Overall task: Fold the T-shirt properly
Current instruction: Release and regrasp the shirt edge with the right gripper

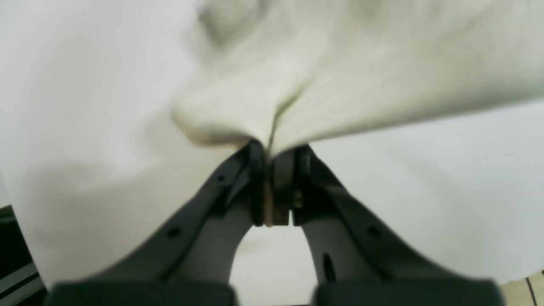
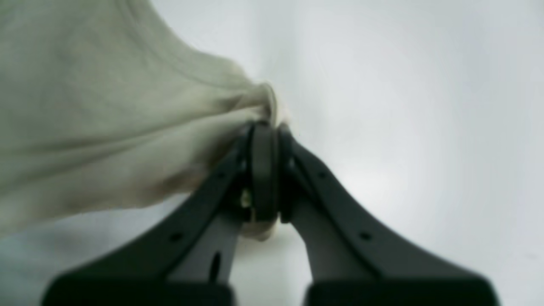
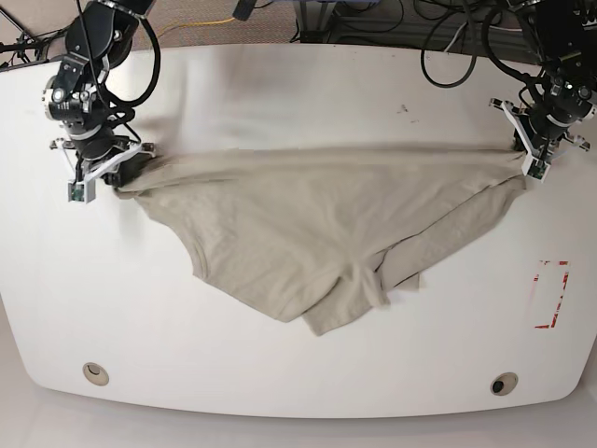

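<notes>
Left wrist cam first: the left gripper (image 1: 274,159) was clamped tight on a bunched-up pinch of the T-shirt (image 1: 340,68), with a sliver of cloth squeezed between the dark fingers (image 1: 255,170). The beige fabric fanned out up and to the right from the pinch, pretty blurry, and the white table (image 1: 446,178) sat underneath it.

Right wrist cam showed basically the mirror of that. The right gripper (image 2: 265,136) was closed on a gathered bit of the T-shirt (image 2: 106,127), and the cloth spread away to the left in long folds. A small tuft poked out below the fingers (image 2: 263,170). The rest of the shot was plain table (image 2: 403,106).

The base view made the layout clear. The T-shirt (image 3: 298,224) was stretched across the middle of the table (image 3: 280,84), its top edge pulled into a nearly straight line between the two arms. The right gripper (image 3: 110,173) had it on the picture's left side, the left gripper (image 3: 527,154) on the picture's right. Below that taut edge the shirt sagged towards the camera in a wrinkly, roughly triangular heap, lying on the tabletop. A red-outlined marking (image 3: 552,294) sat on the table off to the right, well apart from the cloth, and cables (image 3: 448,37) ran along behind the far edge.
</notes>
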Robot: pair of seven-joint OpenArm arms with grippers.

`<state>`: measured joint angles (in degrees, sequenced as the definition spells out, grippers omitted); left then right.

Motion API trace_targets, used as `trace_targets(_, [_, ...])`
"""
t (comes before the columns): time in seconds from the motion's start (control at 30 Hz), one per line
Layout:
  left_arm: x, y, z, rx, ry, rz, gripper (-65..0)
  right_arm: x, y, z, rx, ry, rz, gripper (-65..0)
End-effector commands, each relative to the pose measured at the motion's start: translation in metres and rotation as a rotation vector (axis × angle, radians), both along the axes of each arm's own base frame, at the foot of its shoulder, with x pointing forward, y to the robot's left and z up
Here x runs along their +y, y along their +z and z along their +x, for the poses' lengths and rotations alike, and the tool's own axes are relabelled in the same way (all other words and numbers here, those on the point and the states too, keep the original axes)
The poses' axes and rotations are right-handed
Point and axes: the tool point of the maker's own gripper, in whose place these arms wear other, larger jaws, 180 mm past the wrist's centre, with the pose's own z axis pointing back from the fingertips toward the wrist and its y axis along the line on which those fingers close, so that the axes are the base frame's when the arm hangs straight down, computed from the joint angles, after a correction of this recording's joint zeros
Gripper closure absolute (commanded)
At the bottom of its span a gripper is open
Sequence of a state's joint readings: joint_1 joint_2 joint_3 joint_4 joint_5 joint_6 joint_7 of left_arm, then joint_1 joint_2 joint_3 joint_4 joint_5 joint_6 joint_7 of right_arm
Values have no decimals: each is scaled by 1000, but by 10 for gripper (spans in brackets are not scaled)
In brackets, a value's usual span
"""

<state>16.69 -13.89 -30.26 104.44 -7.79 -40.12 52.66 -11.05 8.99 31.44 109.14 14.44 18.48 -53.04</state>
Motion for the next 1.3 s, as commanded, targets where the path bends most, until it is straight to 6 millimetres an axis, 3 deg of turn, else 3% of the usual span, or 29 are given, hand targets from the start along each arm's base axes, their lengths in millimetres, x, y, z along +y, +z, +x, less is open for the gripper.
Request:
trace_targets(0.0, [5, 7, 0, -13, -11, 22, 0, -5, 8, -7, -41, -12, 22, 0])
trace_targets(0.1, [8, 8, -1, -9, -13, 31, 0, 5, -8, -27, 13, -10, 74, 0])
trace_targets(0.2, [9, 7, -2, -5, -12, 32, 0, 9, -12, -32, 32, -8, 106, -5])
trace_targets(0.3, [9, 5, -6, 5, -14, 35, 0, 13, -20, -44, 63, -6, 126, -55])
trace_targets(0.57, [9, 2, -12, 21, -13, 33, 0, 22, -30, -58, 93, -15, 172, -350])
trace_targets(0.7, [9, 2, -12, 21, -13, 33, 0, 10, -26, -63, 79, -62, 164, -431])
trace_targets(0.93, [9, 1, -12, 23, -13, 33, 0, 7, -13, -73, 13, -52, 252, -438])
trace_targets(1.03, [9, 2, -12, 22, -13, 33, 0, 14, -8, -70, -6, -20, 290, -438])
trace_targets(1.17, [9, 1, -12, 23, -13, 33, 0, 6, -4, -60, -18, -11, 265, -438])
trace_targets(1.27, [9, 2, -12, 21, -14, 34, 0, 1, -15, -54, 1, -24, 281, -438])
